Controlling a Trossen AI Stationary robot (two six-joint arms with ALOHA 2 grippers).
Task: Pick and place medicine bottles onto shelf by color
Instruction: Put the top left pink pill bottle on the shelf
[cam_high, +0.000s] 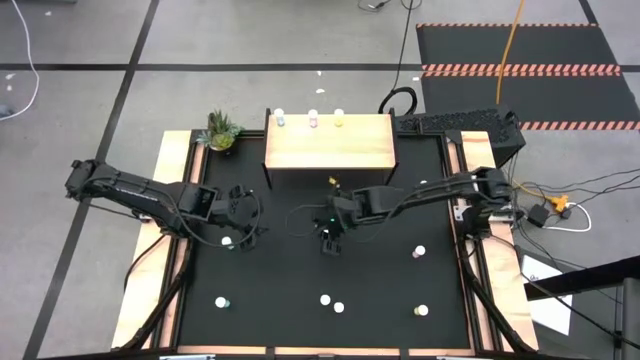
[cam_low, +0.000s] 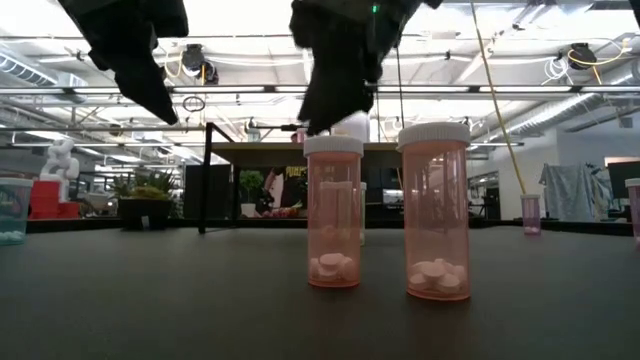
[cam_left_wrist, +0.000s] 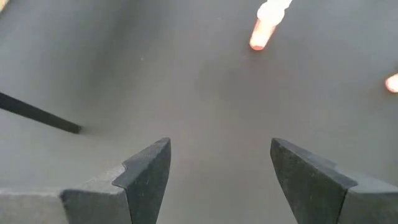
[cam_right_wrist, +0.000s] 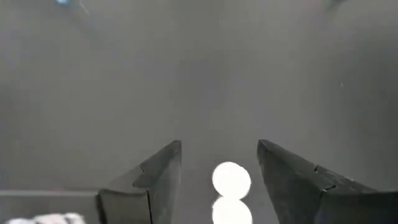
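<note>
The wooden shelf (cam_high: 330, 145) stands at the far middle of the black mat, with three medicine bottles (cam_high: 313, 119) along its far edge. Several more bottles stand loose on the mat (cam_high: 421, 311); two pink ones (cam_low: 333, 215) are nearest the front edge. My right gripper (cam_high: 330, 243) hangs over the mat's centre, open and holding no bottle. My left gripper (cam_high: 243, 232) hovers open over the mat's left part with nothing between its fingers (cam_left_wrist: 149, 174), and a bottle (cam_high: 227, 241) stands on the mat beside it. My right gripper holds no medicine bottle between its two fingers, which slant down from the table's right. The nearest bottles stand below the dark fingers, on the mat.
A small potted plant (cam_high: 221, 131) sits at the far left corner beside the shelf. Wooden rails (cam_high: 170, 260) border the mat on both sides. Open mat lies between the shelf's front and the loose bottles near the front edge.
</note>
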